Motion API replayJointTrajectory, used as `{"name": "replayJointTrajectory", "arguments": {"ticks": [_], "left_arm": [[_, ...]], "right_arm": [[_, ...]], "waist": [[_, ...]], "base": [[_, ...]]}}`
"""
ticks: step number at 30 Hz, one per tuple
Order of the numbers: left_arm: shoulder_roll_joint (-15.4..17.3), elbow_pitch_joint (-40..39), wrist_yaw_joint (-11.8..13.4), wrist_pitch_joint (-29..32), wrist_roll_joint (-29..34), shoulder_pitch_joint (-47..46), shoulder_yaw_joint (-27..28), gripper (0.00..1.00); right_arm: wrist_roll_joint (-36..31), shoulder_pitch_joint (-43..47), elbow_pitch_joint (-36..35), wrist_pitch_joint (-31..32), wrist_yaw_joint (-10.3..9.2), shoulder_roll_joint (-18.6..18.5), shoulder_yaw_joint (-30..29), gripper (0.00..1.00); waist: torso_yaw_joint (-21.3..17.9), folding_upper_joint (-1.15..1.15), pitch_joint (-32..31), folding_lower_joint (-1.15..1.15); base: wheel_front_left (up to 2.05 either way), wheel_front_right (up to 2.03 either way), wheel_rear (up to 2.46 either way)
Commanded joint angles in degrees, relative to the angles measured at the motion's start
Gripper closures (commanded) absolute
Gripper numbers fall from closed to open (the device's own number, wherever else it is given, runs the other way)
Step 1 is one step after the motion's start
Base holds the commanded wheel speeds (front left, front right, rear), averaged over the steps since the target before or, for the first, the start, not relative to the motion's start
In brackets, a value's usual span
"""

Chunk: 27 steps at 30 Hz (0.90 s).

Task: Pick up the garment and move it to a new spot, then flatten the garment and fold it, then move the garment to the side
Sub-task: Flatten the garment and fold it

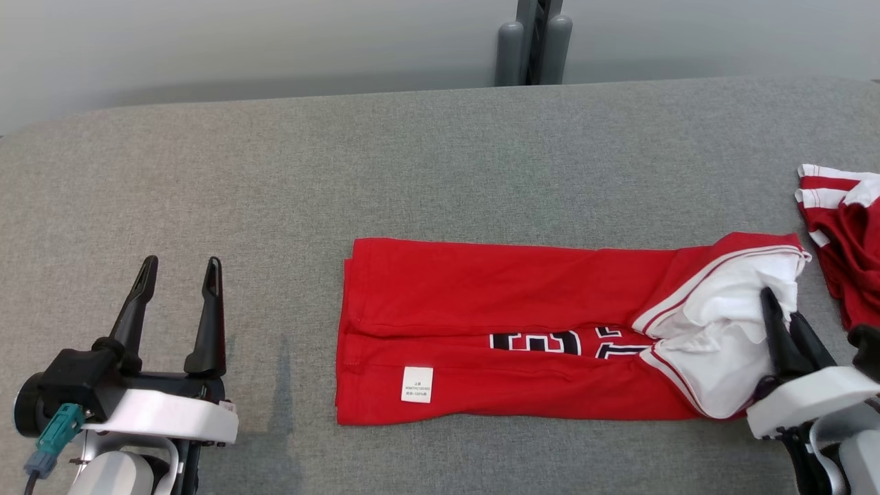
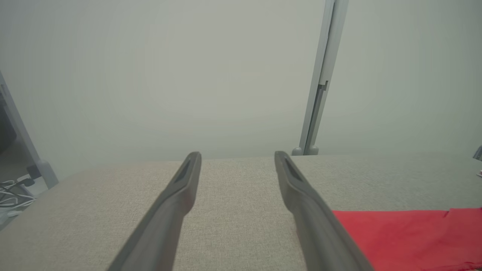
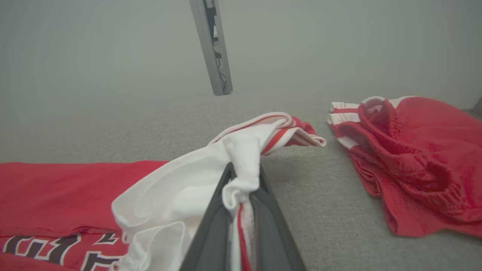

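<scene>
Nearest, at the lower left of the head view: left pincer (image 1: pixel 182 265), two dark fingers spread well apart, nothing between them, poised over bare grey bench (image 1: pixel 412 158), to the left of the garment (image 1: pixel 495 289) and clear of it. Same spread in the left wrist view, with a red edge of that garment low on the right, beside the right-hand finger.

At the lower right: right pincer (image 1: pixel 782 306), fingers drawn together and clamped on a bunch of white cloth at the garment's right end. In the right wrist view, white fabric with a red stripe pinched between the fingers and pulled up into a small peak.

Mid-bench: the garment itself, a red jersey lying flat as a long band folded lengthwise. Left end squared off. Black-and-white lettering half tucked along the fold line, small white label (image 1: pixel 416 384) on the near panel. Right end opened out, white inside and red-and-white trim showing.

Further right, at the picture's edge: crumpled red cloth (image 1: pixel 849 261) with white stripes, just beside the garment's right end, a strip of grey bench between them.

Farthest: grey post (image 1: pixel 535 41) behind the bench's far edge, pale wall (image 1: pixel 275 41) beyond.
</scene>
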Motion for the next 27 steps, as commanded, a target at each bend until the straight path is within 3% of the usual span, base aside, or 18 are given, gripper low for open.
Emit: {"name": "replayJointTrajectory", "arguments": {"ticks": [1, 9, 14, 19, 27], "left_arm": [[0.3, 0.0, 0.0, -0.2, -0.1, -0.7, 0.2, 0.0], [0.3, -0.2, 0.1, 0.2, -0.3, -1.0, -0.3, 0.0], [0.0, -0.1, -0.3, 0.3, -0.2, -1.8, -0.9, 0.0], [-0.6, 0.3, -0.7, 0.2, 0.0, -3.1, -1.8, 0.0], [-2.1, 2.2, -1.7, -0.1, 0.5, -5.9, -3.4, 0.0]], "right_arm": [[0.1, -0.9, -2.4, 0.8, 0.01, 0.7, 0.5, 1.0], [-0.3, -2.7, -20.6, 9.2, 0.01, 6.7, 8.2, 1.0], [-0.1, -3.9, -24.9, 12.7, 0.01, 9.6, 14.5, 1.0], [0.4, -6.1, -22.2, 13.1, 0.01, 11.5, 21.6, 1.0], [5.7, -11.3, -9.1, 8.0, 0.02, 11.8, 30.7, 1.0]], "waist": [[0.0, 0.0, 0.0, 0.0], [0.7, 0.0, 0.0, 0.0], [1.8, 0.0, 0.6, 0.0], [3.8, 0.0, 1.8, 0.0], [6.5, 0.0, 4.2, 0.0]], "base": [[0.0, 0.0, 0.0], [0.0, 0.0, 0.0], [0.0, 0.0, 0.0], [0.0, 0.0, 0.0], [0.0, 0.0, 0.0]]}}
